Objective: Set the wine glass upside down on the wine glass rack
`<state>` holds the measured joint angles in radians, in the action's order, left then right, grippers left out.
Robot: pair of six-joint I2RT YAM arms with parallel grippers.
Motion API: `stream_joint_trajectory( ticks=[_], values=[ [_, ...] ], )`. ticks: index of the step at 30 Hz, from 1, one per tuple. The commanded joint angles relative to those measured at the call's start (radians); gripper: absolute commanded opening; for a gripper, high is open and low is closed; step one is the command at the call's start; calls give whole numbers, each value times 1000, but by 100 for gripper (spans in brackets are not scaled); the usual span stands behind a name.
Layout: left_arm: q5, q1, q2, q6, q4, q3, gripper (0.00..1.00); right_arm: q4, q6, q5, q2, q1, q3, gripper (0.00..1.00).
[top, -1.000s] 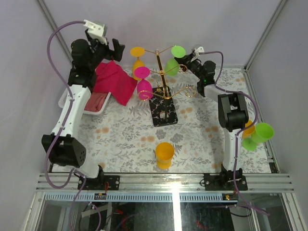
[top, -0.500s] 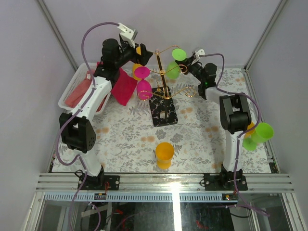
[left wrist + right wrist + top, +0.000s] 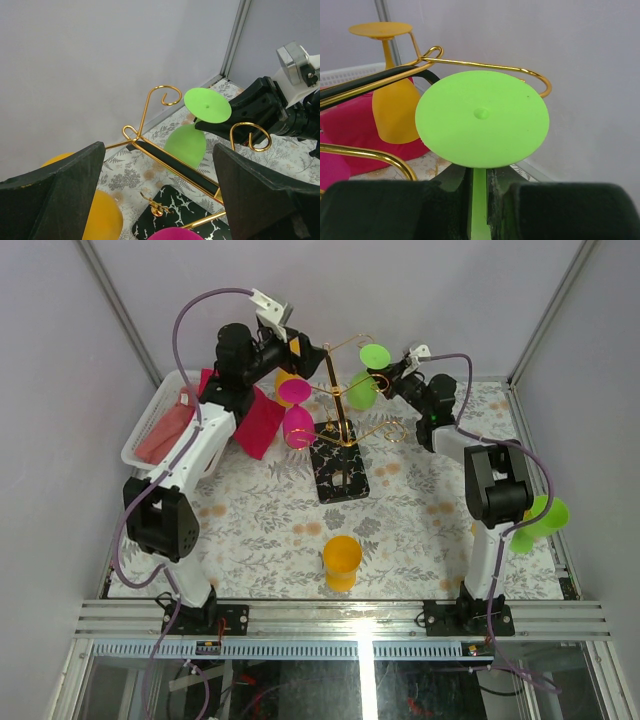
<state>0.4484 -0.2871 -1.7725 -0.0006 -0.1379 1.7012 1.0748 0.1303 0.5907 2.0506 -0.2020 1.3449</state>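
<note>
The gold wire rack (image 3: 335, 390) stands on its black patterned base (image 3: 338, 470). An upside-down green wine glass (image 3: 364, 380) is at the rack's upper right arm. My right gripper (image 3: 385, 372) is shut on its stem. In the right wrist view the stem (image 3: 478, 200) sits between the fingers, under the round foot (image 3: 482, 117), beside a gold arm (image 3: 485, 65). My left gripper (image 3: 283, 345) hovers open and empty at the rack's upper left. Its fingers (image 3: 55, 200) frame the rack (image 3: 170, 160) and the green glass (image 3: 187, 142).
A pink glass (image 3: 298, 422) and an orange glass (image 3: 285, 375) hang upside down on the rack's left arms. An orange cup (image 3: 341, 562) stands near the front. A green glass is at the right edge. A white basket (image 3: 150, 430) with red cloth is at left.
My left arm has swung from over the basket to the rack's upper left. My right gripper has shifted slightly toward the front with the green glass.
</note>
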Motion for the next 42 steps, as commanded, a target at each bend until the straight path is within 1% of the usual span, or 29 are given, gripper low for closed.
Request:
stream_joint_trajectory(
  ticks=[1, 6, 10, 14, 20, 27, 35, 42],
  values=[
    [7, 0, 61, -3, -69, -33, 88, -6, -53, -59, -94, -13, -10, 0],
    [-15, -3, 110, 26, -44, -77, 88, -54, -114, -135, -153, -11, -80, 0],
    [-35, -2, 146, 50, -21, -107, 88, -92, -150, -152, -211, 3, -143, 0],
    [-40, -1, 167, 52, -21, -133, 88, -96, -153, -135, -281, 23, -214, 0],
    [-48, -2, 186, 51, -20, -156, 88, -143, -201, -112, -399, 28, -309, 0],
    [-57, -2, 215, 54, -20, -184, 88, -190, -215, -58, -516, 32, -387, 0],
    [-76, -1, 239, 41, -34, -228, 88, -240, -220, -14, -568, 33, -420, 0],
    [-70, -1, 245, 27, -45, -239, 88, -226, -186, 41, -544, 31, -418, 0]
  ],
)
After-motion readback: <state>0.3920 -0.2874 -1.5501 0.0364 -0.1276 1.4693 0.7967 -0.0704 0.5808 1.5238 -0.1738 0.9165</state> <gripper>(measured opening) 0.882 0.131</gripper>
